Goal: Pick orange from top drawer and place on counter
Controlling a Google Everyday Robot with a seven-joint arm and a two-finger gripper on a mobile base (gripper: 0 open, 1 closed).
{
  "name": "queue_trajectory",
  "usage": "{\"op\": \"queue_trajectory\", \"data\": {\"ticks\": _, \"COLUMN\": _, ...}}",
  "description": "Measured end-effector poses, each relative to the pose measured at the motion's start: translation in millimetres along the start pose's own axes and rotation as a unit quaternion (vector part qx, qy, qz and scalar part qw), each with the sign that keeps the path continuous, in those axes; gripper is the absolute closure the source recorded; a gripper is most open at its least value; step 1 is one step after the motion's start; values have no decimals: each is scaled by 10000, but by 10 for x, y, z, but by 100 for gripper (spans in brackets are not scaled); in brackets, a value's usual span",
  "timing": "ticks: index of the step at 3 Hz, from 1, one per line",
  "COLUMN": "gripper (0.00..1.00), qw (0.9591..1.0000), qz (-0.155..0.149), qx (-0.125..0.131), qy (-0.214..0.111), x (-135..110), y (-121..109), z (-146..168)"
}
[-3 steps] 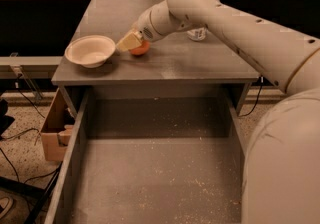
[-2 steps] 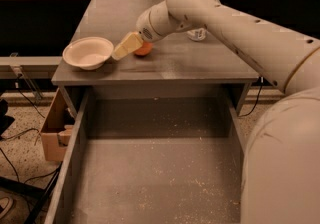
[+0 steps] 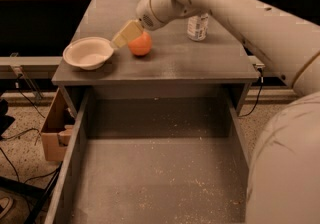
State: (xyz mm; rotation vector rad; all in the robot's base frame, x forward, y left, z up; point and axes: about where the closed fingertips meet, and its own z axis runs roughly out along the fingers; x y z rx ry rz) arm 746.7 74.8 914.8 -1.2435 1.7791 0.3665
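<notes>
The orange [image 3: 140, 44] rests on the grey counter [image 3: 200, 60], near its front left. My gripper [image 3: 129, 34] reaches down from the upper right and sits just left of the orange, between it and a bowl. Its jaws are open and hold nothing; one beige finger [image 3: 124, 35] shows against the orange's left side, the other is hidden. The top drawer [image 3: 160, 178] is pulled wide open below the counter, with only crumbs on its bottom.
A white bowl [image 3: 89, 53] stands on the counter's left front corner. A bottle with a white cap [image 3: 198, 27] stands further back on the right. A brown cardboard box [image 3: 52, 133] sits on the floor left of the drawer, with cables nearby.
The gripper has risen a little, so more of the orange shows. The orange stays on the counter.
</notes>
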Motion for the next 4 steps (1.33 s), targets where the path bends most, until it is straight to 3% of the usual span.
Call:
{"op": "queue_trajectory", "data": {"ticks": 1, "gripper": 0, "qw": 9993, "qz": -262, "qx": 60, "qy": -250, "x": -497, "y": 10, "z": -622}}
{"op": "queue_trajectory", "data": {"ticks": 2, "gripper": 0, "qw": 9977, "qz": -441, "qx": 111, "qy": -496, "x": -809, "y": 51, "z": -1305}}
{"op": "queue_trajectory", "data": {"ticks": 3, "gripper": 0, "qw": 9969, "qz": -640, "qx": 72, "qy": -449, "x": -765, "y": 129, "z": -1948}}
{"op": "queue_trajectory", "data": {"ticks": 4, "gripper": 0, "qw": 9926, "qz": -1115, "qx": 370, "qy": -309, "x": -695, "y": 333, "z": -2597}}
